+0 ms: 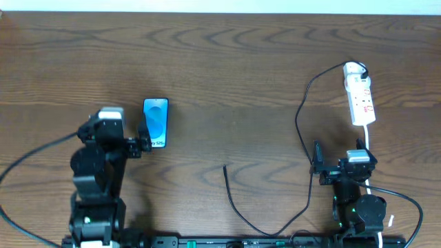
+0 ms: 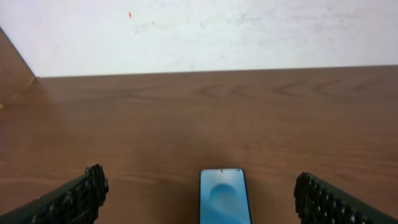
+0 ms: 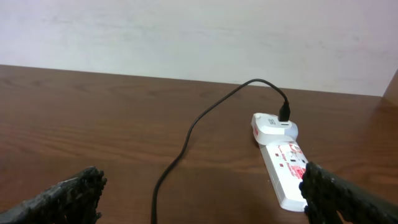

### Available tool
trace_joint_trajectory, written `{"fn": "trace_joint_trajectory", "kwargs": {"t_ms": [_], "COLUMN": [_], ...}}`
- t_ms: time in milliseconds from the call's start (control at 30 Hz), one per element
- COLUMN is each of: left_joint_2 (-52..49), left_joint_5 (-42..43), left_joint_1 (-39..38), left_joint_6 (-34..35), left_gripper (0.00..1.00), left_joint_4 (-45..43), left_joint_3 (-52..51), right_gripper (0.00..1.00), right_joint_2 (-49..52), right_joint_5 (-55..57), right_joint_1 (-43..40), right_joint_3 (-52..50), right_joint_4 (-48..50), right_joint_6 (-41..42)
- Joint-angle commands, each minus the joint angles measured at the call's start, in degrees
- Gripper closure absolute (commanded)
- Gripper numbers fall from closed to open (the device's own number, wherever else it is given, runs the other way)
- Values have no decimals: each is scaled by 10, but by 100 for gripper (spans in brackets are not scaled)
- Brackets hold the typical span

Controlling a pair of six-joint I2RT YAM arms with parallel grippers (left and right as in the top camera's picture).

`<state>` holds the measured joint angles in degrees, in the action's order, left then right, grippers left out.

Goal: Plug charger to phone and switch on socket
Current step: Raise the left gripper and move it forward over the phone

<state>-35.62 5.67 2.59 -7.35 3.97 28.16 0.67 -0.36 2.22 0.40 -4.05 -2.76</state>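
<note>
The phone (image 1: 156, 122) lies flat on the wooden table, its blue screen up, left of the middle. My left gripper (image 1: 111, 138) hovers open near it; in the left wrist view the phone (image 2: 222, 196) sits low between the spread fingers (image 2: 74, 199). The white socket (image 1: 360, 96) lies at the back right. The charger (image 1: 300, 124) is plugged into the socket's far end, loops down the table, and its free tip (image 1: 224, 167) rests near the centre. My right gripper (image 1: 344, 165) is open and empty, with the socket (image 3: 283, 171) and the charger cable (image 3: 186, 140) ahead of it.
The socket's white cord (image 1: 368, 134) runs toward the right arm's base. Thicker black robot cables (image 1: 31, 155) curve along the table's front left and front right. A pale wall (image 2: 199, 31) rises behind the table's far edge.
</note>
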Motion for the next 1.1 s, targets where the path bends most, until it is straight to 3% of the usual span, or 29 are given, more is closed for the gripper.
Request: {"fn": "trace_joint_trajectory", "kwargs": {"t_ms": [0,267,567,1067], "left_joint_2": [-49,-144,-247,-336], "left_joint_5": [3,3,11,14], "left_joint_1": [3,3,3,3], "left_joint_6": [-5,-5,-5,-5], "left_gripper": [2,2,2,2], "left_joint_4": [3,50,171,323], "left_joint_3": [62,147,251,376], "right_gripper": [1,1,1,1], "right_joint_2": [-3,-3,-3,-3], "right_joint_5": [4,4,4,4], "right_joint_1": [5,5,5,5], "right_joint_3": [-1,-1,-1,-1], "right_joint_4": [-3,-3,-3,-3], "right_joint_6": [-7,-7,-7,-7]}}
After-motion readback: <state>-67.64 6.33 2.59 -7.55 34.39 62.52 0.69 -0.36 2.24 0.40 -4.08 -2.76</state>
